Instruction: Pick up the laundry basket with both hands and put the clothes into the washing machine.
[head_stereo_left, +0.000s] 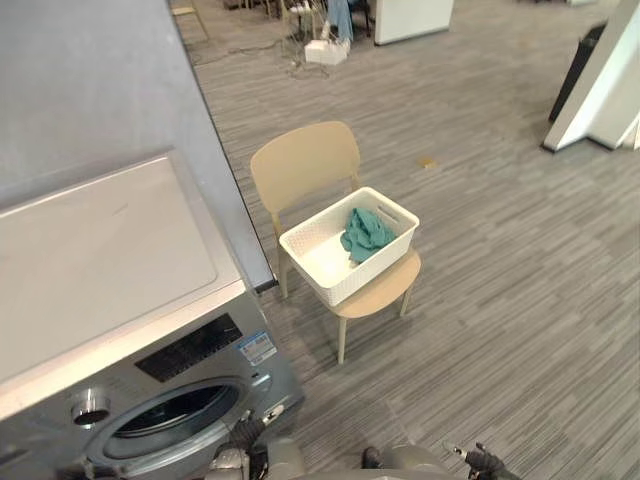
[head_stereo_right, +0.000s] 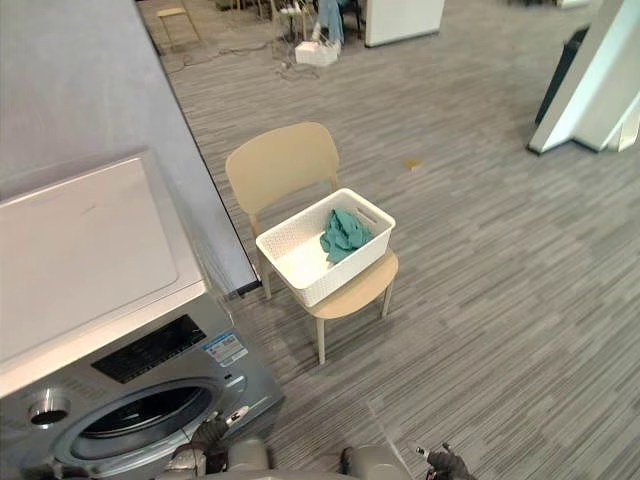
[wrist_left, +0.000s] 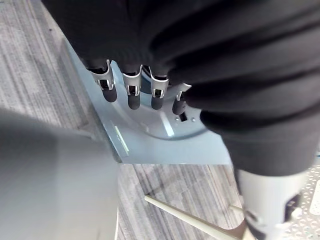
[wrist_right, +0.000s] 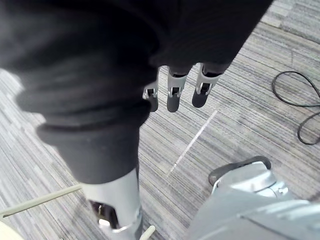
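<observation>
Laundry basket: you have the white laundry basket (head_stereo_left: 335, 285) at the centre of the left eye view. It sits at an angle on the seat of the chair (head_stereo_left: 303, 165) and covers most of it.
Clothes: a teal garment (head_stereo_left: 366, 234) lies crumpled inside the basket, towards its right-hand end.
Chair: it is pale beige, with its backrest towards the upper left of the frame. It stands on the grey striped floor (head_stereo_left: 500, 300), near the washing machine but apart from it.
Washing machine: the silver-grey washing machine (head_stereo_left: 100, 250) fills the lower left of the frame, with a flat pale top. Its round door (head_stereo_left: 180, 412) faces the bottom edge, and you cannot tell from here whether it is open.
Left hand: in its own wrist view your left hand (wrist_left: 132, 90) hangs with the fingers relaxed and a little spread, holding nothing. The machine's grey front lies past them.
Right hand: in its own wrist view your right hand (wrist_right: 175, 90) hangs with the fingers loose and side by side, holding nothing, above the floor.
Hands and basket: both hands are well apart from the basket.
Background: a grey partition (head_stereo_left: 90, 70) stands at the upper left behind the machine. A white box (head_stereo_left: 325, 50) lies on the floor at the top of the frame, and a white pillar (head_stereo_left: 600, 80) leans in at the upper right.
</observation>
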